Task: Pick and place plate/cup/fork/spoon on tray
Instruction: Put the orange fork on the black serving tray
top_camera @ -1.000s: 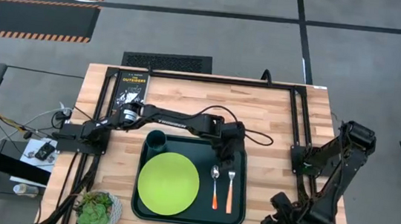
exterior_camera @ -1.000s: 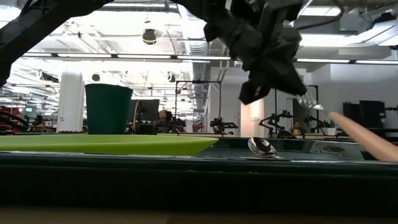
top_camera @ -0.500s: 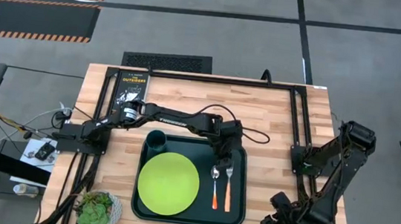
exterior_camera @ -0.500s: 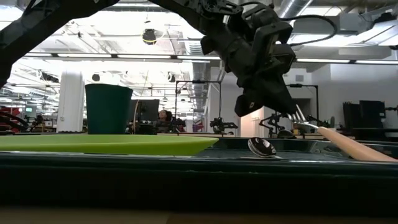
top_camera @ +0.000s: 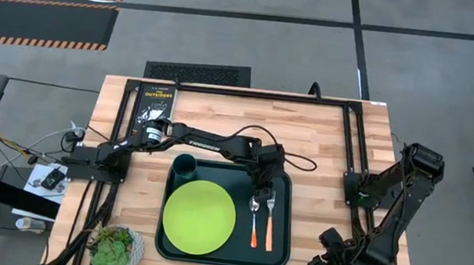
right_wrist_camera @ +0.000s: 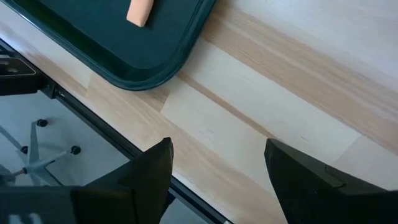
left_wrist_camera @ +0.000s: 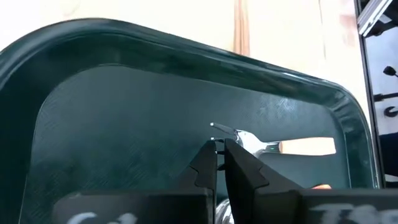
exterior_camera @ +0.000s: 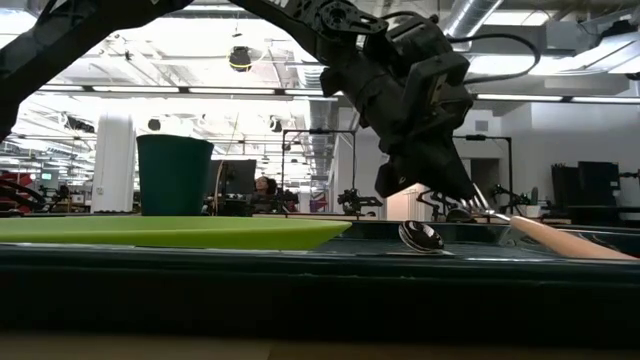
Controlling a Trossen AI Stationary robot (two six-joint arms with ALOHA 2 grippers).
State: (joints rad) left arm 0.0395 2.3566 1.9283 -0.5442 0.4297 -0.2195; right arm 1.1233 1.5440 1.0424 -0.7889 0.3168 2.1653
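Note:
The dark green tray holds the lime-green plate, the teal cup at its far left corner, the red-orange-handled spoon and, to the spoon's right, the yellow-orange-handled fork. My left gripper is low over the fork's tined end, its fingers almost together. In the low view the left gripper meets the fork's tines beside the spoon's bowl. My right gripper waits open and empty beyond the tray's near right corner. My left gripper pinches the fork's tined end between its fingertips, coming down at a slant from the table's far side. The fork lies almost level, its handle down on the tray floor and pointing toward the near edge.
A black book lies at the table's far left. A small bowl of green leaves stands at the near left corner. Black frame rails run along the table's sides and far edge. Bare wood shows to the right of the tray.
My left gripper has gone down and a little toward the table's left with the fork. The fork, which was tilted with its tined end raised, has come down to lie almost level on the tray beside the spoon.

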